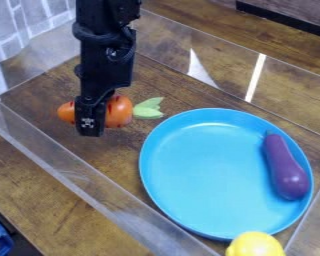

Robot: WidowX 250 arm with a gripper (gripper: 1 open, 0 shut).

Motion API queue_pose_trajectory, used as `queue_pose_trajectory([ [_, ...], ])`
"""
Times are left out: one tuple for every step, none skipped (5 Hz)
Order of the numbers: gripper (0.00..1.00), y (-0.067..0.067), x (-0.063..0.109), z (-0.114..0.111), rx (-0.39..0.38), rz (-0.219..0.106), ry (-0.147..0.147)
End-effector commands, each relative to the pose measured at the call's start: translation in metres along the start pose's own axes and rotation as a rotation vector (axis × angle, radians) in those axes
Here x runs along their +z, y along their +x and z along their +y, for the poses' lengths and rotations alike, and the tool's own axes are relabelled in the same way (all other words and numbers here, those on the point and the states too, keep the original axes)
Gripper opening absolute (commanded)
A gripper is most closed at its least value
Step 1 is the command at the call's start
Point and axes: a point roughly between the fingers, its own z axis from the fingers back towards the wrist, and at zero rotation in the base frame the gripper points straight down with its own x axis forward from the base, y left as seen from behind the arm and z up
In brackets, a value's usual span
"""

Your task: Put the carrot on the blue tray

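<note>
**A:** Where is the carrot (107, 109) right now?

**B:** Clamped crosswise in the gripper (91, 114), which is clenched on its orange body. The green top sticks out to the right, toward the blue tray (210, 175). It hangs low over the wooden table (43, 165), just left of the tray's rim, not over it yet.

**A:** So what could spoil it from here?

**B:** First, the grip itself. The body is rounded and ridged, and the jaws hold it across the middle (I can't see how much of each pad is in contact), so it could roll or slip out during the carry and land on the wood short of the rim.

**A:** And the rim?

**B:** That's my second worry. The carrot looks low; if it travels sideways at this height, the leafy tip or the body may catch the raised edge and shove the tray.

**A:** Anything on the tray?

**B:** A purple eggplant (286, 165) lies along its right side, and a yellow lemon (254, 245) sits near the front rim. The left half is bare, so releasing there avoids knocking either. The clear wall (89, 190) in front is close too.
</note>
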Motion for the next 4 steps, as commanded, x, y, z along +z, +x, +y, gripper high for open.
queue_pose_trajectory([
  [0.0,0.0084,0.0253,0.0099,-0.002,-0.054,0.075],
  [0.0,0.0103,0.0259,0.0091,-0.007,-0.053,0.074],
  [0.0,0.0134,0.0273,0.0072,-0.014,-0.049,0.072],
  [0.0,0.0159,0.0284,0.0062,-0.019,-0.045,0.071],
])
